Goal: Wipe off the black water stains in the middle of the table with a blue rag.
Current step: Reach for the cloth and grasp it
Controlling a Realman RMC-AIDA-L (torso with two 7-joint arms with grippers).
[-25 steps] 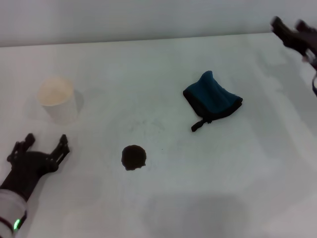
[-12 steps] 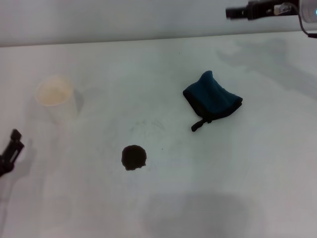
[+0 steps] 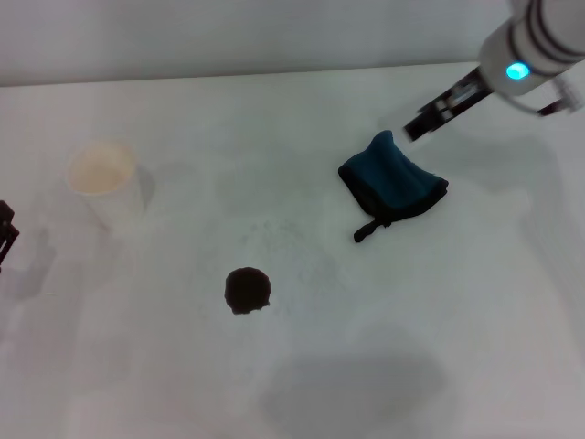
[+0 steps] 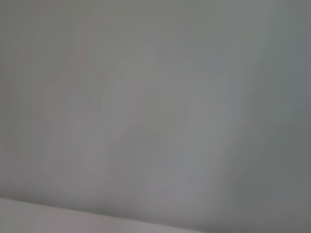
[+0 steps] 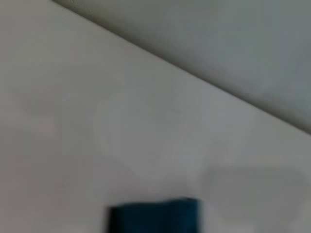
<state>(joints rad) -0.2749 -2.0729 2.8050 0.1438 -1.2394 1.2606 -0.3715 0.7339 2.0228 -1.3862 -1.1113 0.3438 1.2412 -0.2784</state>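
Right gripper (image 3: 416,126) hangs just above the far edge of the blue rag (image 3: 393,186), at the end of an arm reaching in from the far right corner. You cannot tell from these views whether its fingers are spread or closed; only a dark tip shows in the head view, and the right wrist view shows none of it. That wrist view does show the rag's far edge (image 5: 154,217) at the border of its picture, which suggests the tool is aimed at the cloth for a pickup.

Note the rag's condition: it lies bunched on the table (image 3: 475,311), with a short black loop tab trailing toward the robot. Nothing grips it yet.

Locate the black water stains (image 3: 247,290) as one ragged dark blot nearer the robot and to the left of the rag, well apart from it. The wipe has not begun.

Left gripper (image 3: 5,230) sits at the left border, mostly out of view, so its opening cannot be judged. A white paper cup (image 3: 105,183) stands near it, clear of the wiping path.
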